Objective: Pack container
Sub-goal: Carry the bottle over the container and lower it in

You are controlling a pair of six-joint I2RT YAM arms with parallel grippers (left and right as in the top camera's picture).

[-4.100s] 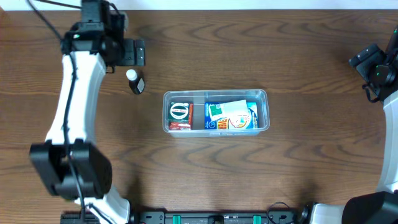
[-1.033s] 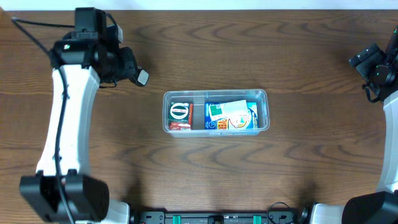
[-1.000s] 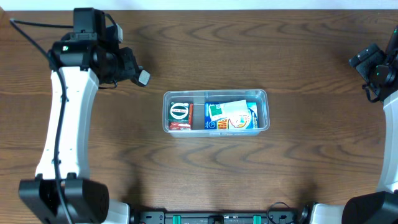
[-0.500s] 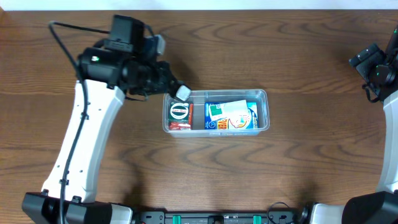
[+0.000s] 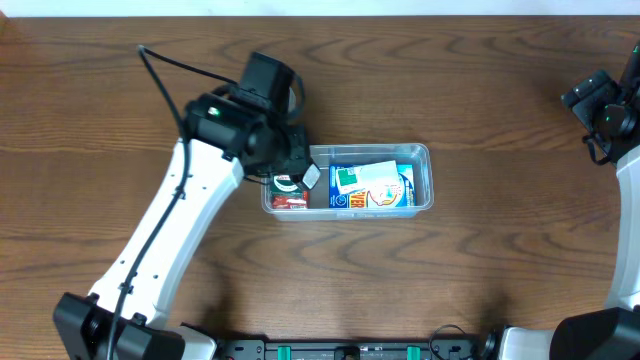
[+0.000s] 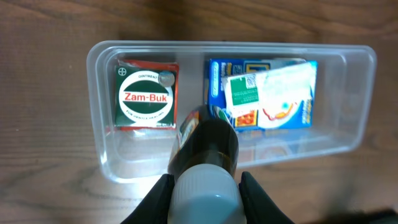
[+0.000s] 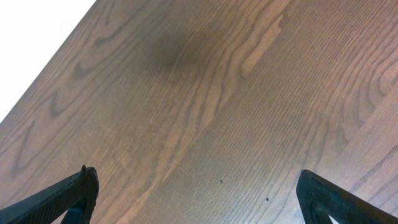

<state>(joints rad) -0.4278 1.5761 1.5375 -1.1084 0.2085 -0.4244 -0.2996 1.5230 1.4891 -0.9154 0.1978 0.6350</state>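
Observation:
The container [image 5: 424,152] is a clear rectangular tub at mid-table; the left wrist view looks straight down into it [image 6: 230,45]. Inside lie a red and green Zam-Buk box [image 6: 147,96] on the left and blue packets [image 6: 261,93] on the right. My left gripper [image 6: 205,200] is shut on a small dark bottle with a white cap [image 6: 205,155]. The bottle points down over the gap between the box and the packets. From overhead, the bottle [image 5: 310,177] hangs at the tub's left half under my left gripper [image 5: 300,168]. My right gripper [image 7: 199,199] is open with nothing between its fingers.
The right arm [image 5: 603,105] stays at the far right edge, well away from the tub. Bare brown wood surrounds the tub, and the left arm [image 5: 175,240] crosses the table's left half diagonally.
My left arm has swung right from the back left with the bottle, now holding it over the tub's left half. The right arm has not moved.

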